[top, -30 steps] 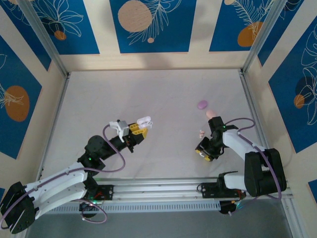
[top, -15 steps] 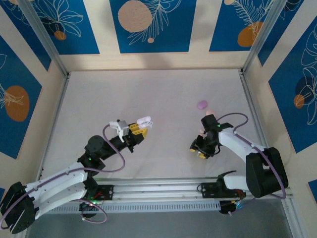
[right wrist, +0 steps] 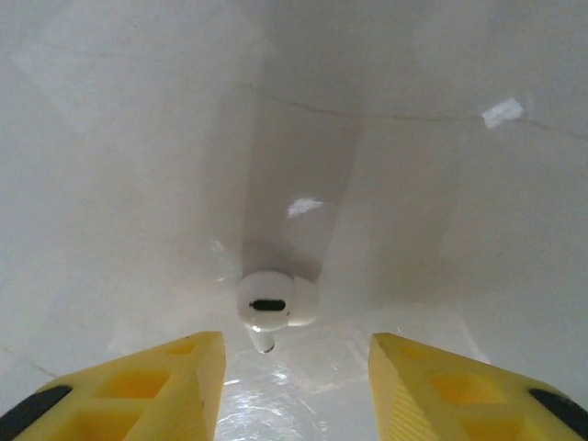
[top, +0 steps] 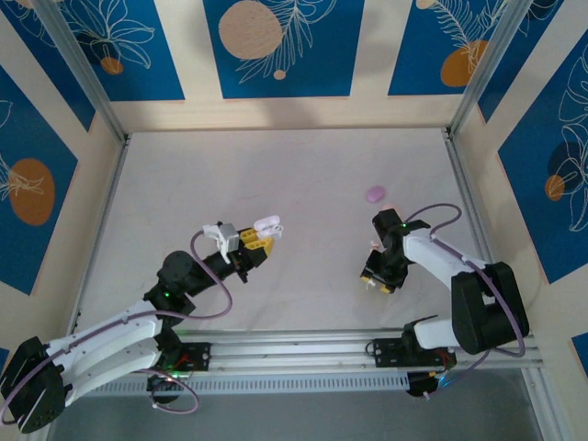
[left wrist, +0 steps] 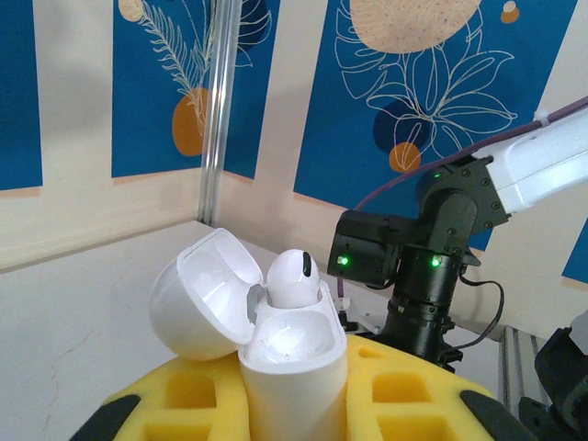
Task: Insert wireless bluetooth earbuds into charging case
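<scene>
Left wrist cam: your left gripper is clamped on the white case, holding it upright with the lid flipped back to the left. I'd guess that's on purpose, so both wells face up and the other arm can drop straight in. One earbud already sits in the far well. The near well is empty, so I'd call the job about half done. On the top cam the same case pokes out past the gripper, mid-left over the desk.

Further right, a purple case sits toward the back. Your right gripper points down at the desk near the front. Its wrist cam shows the fingers spread apart with nothing in them. The loose earbud lies on the desk just ahead of the tips, roughly centred in the gap, stem toward the camera. That reads like a pick setup: lower, then close. It's tiny and glossy, so it might squirt out if you're off-centre.

Writing: I can't read any logo or label on either case or the earbuds. The walls are just leaf patterns.
</scene>
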